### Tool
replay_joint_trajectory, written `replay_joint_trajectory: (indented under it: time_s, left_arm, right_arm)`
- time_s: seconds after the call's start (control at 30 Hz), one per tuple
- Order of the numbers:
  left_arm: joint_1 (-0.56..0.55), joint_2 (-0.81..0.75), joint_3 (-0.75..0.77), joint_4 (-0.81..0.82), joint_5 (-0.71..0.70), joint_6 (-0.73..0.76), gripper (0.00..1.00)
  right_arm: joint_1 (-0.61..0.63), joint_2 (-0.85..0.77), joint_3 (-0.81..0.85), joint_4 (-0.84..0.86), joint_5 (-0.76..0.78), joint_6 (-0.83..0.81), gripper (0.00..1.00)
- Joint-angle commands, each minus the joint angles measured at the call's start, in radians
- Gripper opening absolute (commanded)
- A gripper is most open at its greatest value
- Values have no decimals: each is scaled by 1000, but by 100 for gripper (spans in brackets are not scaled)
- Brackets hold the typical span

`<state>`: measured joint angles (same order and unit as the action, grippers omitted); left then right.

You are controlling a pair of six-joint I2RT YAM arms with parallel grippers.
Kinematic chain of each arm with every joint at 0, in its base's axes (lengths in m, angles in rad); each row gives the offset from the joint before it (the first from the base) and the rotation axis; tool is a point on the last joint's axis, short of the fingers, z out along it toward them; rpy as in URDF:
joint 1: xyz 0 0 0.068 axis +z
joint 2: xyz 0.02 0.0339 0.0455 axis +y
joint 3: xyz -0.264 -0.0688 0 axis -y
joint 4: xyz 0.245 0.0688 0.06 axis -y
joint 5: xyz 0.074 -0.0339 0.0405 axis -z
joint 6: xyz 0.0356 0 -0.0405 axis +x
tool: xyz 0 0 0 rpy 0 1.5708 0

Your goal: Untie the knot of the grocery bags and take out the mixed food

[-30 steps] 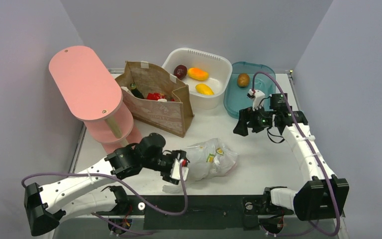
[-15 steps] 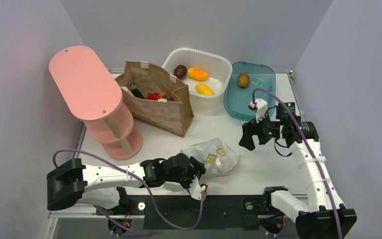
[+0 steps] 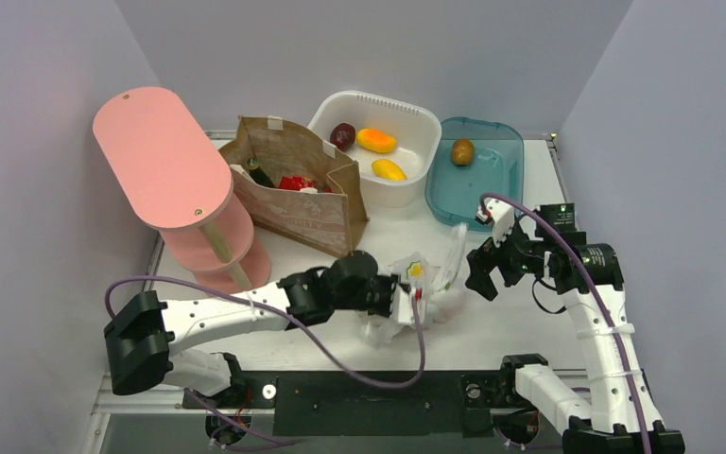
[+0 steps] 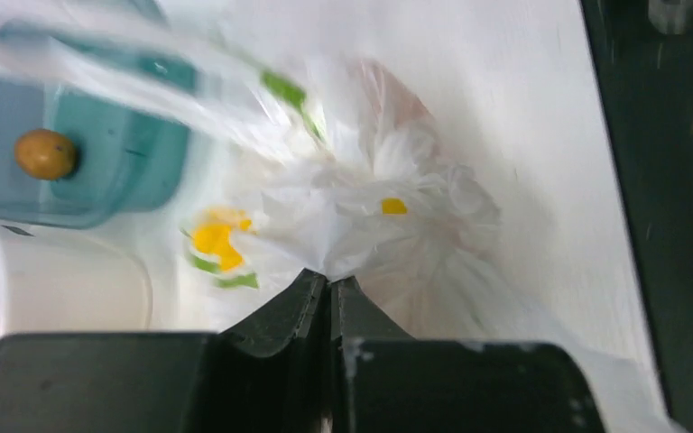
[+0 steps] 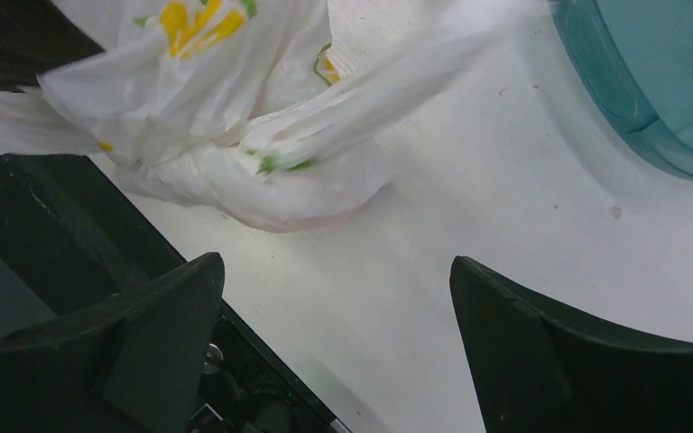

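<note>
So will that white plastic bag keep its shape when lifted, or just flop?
Probably flops: the bag is thin and crinkled, bunching where the left gripper pinches it. One strip trails out limp, so it likely sags. Being so thin it seems light, though what's inside isn't clear.

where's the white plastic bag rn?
Top view, front-centre: white plastic bag pinched in the left claw, open right claw just right of it, brown paper bag behind-left.

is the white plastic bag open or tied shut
Looks tied shut: the grocery bag is bunched into a tight gather with no mouth showing, and the left gripper pinches that gather. The knot itself is blurred.
</note>
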<state>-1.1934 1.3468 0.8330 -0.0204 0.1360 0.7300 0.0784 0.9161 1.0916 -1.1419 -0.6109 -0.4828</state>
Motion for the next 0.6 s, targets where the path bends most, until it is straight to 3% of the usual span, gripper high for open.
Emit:
replay_joint_trajectory:
  time_s: [0.0, 0.1, 0.17, 0.4, 0.57]
  left_arm:
    - [161, -20, 210, -24, 296, -502, 0]
    - [253, 41, 237, -28, 394, -724, 0]
    - [297, 66, 203, -19, 402, -776, 0]
    - [330, 80, 53, -16, 378, -690, 0]
    - [324, 52, -5, 3, 359, -643, 0]
  right_arm:
    - [-32, 8, 116, -93, -78, -97, 90]
    - [-67, 21, 143, -123, -100, -113, 89]
    - [-74, 33, 136, -139, -117, -133, 88]
    - [-64, 15, 35, -96, -209, -173, 78]
    - [33, -36, -143, 132, -225, -73, 72]
